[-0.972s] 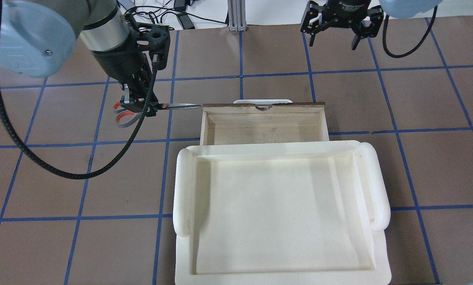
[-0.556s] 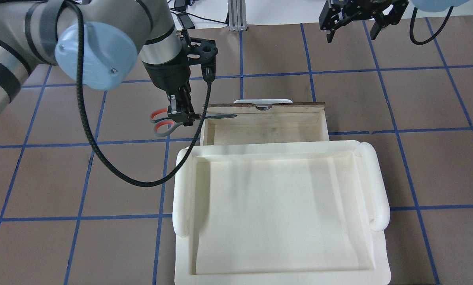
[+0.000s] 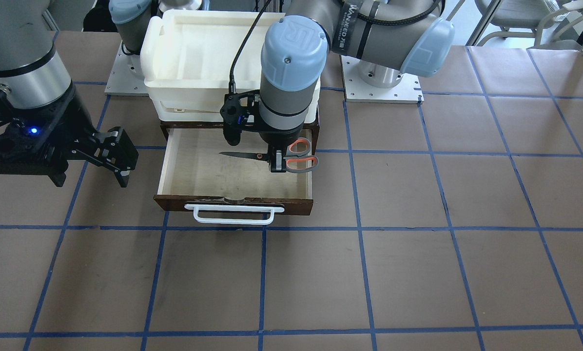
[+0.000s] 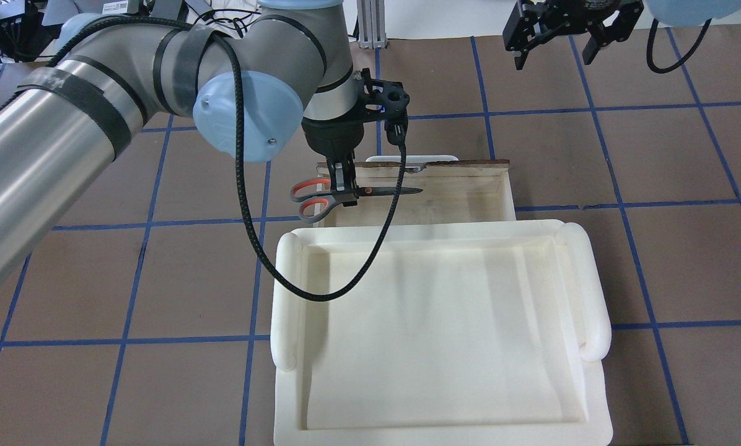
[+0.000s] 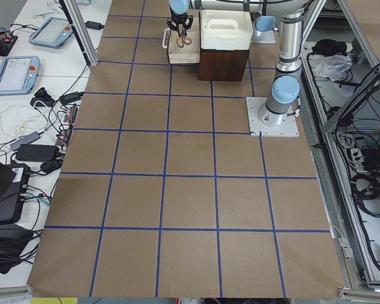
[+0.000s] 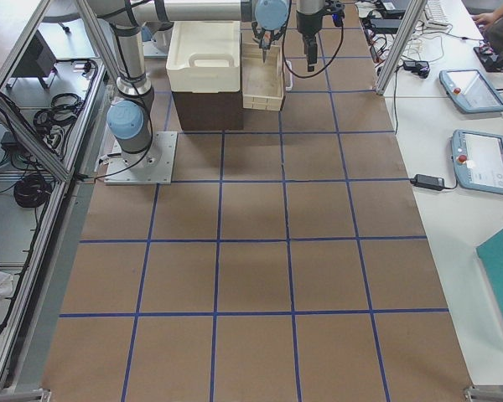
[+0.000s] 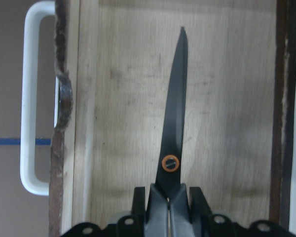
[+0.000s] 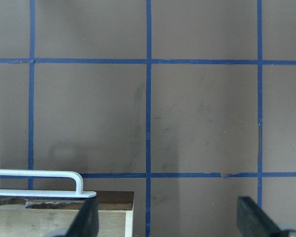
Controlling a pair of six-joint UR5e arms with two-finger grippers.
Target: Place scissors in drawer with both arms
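Left gripper (image 4: 346, 188) pinches slim scissors (image 4: 386, 191) over plywood drawer (image 4: 457, 201).

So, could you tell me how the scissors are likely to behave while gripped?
Probably stiff: the scissors jut level from the left gripper with no sag. Likely light too, since a narrow pinch beside the pivot holds them.
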